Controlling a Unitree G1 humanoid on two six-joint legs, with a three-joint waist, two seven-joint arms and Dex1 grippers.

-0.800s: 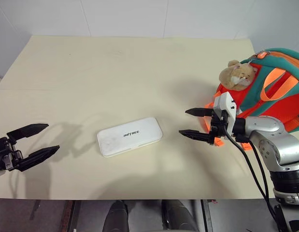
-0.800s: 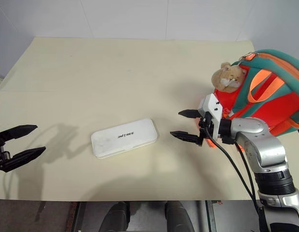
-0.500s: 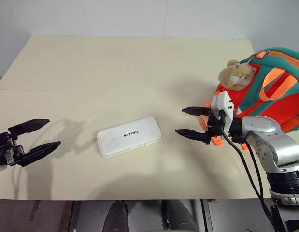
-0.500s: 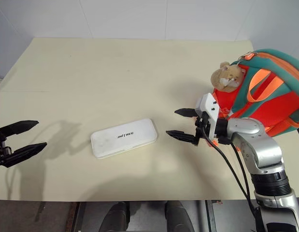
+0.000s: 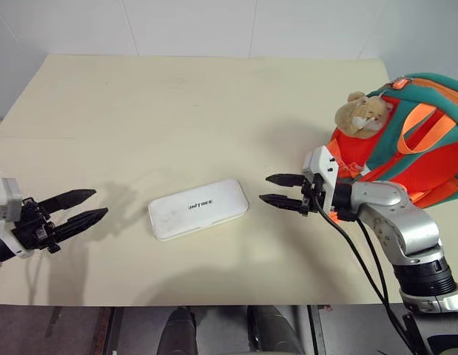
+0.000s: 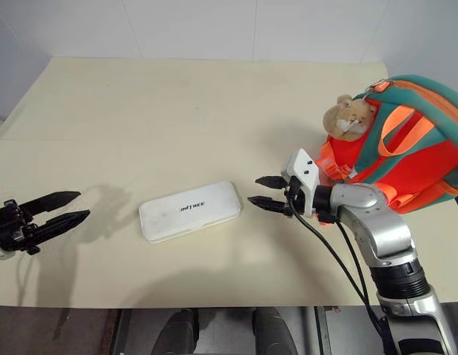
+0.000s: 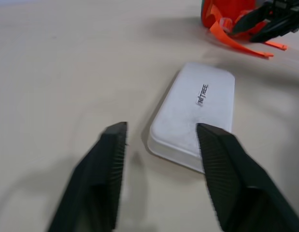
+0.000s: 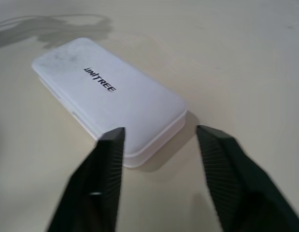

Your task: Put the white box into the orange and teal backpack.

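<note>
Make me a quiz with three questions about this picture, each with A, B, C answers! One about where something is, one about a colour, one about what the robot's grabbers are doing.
1. Where is the white box?
A. Flat on the table, between the two grippers
B. Inside the backpack
C. Held up in the air

2. What colour is the backpack?
A. Blue and yellow
B. Red-orange and teal
C. All black

3. What is the right gripper doing?
A. Squeezing the box
B. Holding the bear
C. Open, just short of the box's end

Answers:
1 A: the box lies on the tabletop, with the left gripper on one side and the right on the other.
2 B: its body is red-orange with teal trim.
3 C: a gap shows between its fingers, and nothing is in them.
</note>
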